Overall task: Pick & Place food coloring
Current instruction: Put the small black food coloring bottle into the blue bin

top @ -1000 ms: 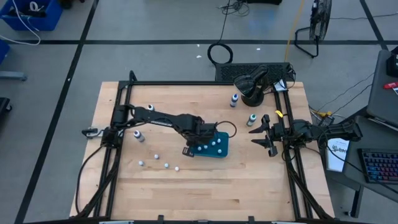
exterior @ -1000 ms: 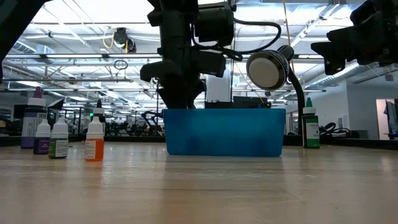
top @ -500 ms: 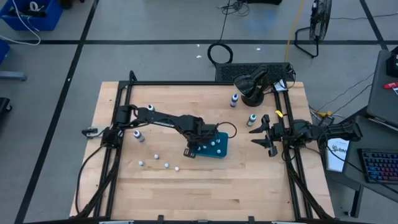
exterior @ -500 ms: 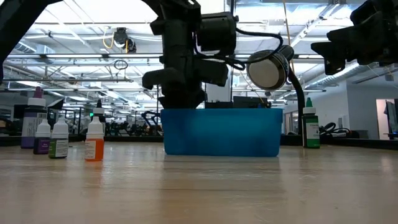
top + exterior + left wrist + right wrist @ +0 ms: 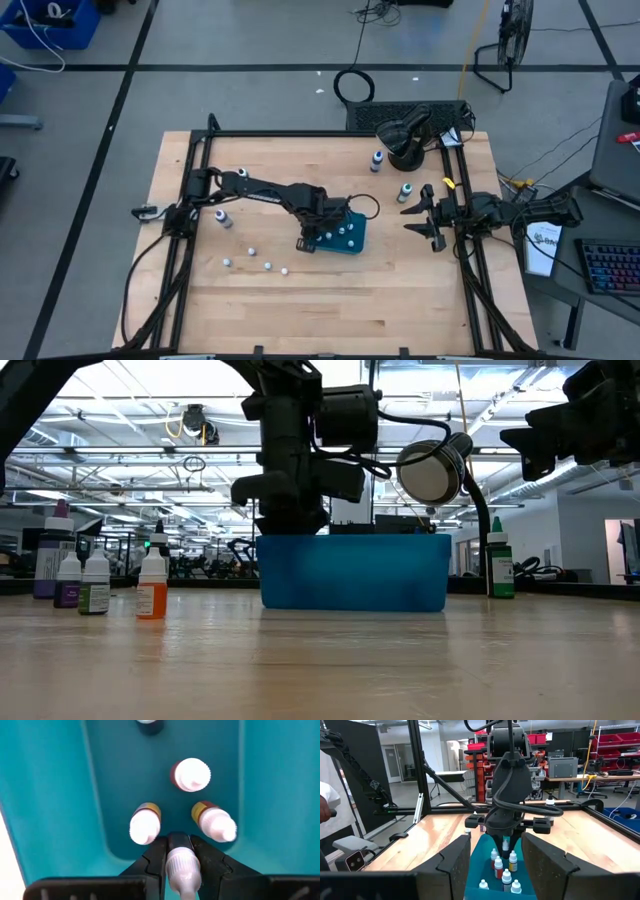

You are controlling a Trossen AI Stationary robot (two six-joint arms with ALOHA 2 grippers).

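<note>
The left gripper hangs straight down into the teal tray, fingers clenched on a small white-capped bottle, cap towards the wrist so the base can go down first. It is held at the tray's end nearest the table's left edge, just beside two bottles standing there, one with a yellow label and one reddish; a third reddish one stands a little farther along the tray floor, and the edge of a fourth shows beyond it. That bare patch is probably the spot chosen, so the bottles pack in rows without knocking each other over. Whether the base already touches the floor I cannot tell

The job looks partly done: four loose bottles sit in a short row on the table towards its front-left corner, with a taller bottle near the left edge beside the left arm's base. Two more stand near the back-right corner, close to the round black object

The right gripper waits by the table's right edge, pointed at the tray with fingers released and partly open, probably parked clear so the left arm has the tray to itself. The risk I see is the held bottle nudging its close neighbours as the fingers part, so a small, straight release would suit
</note>
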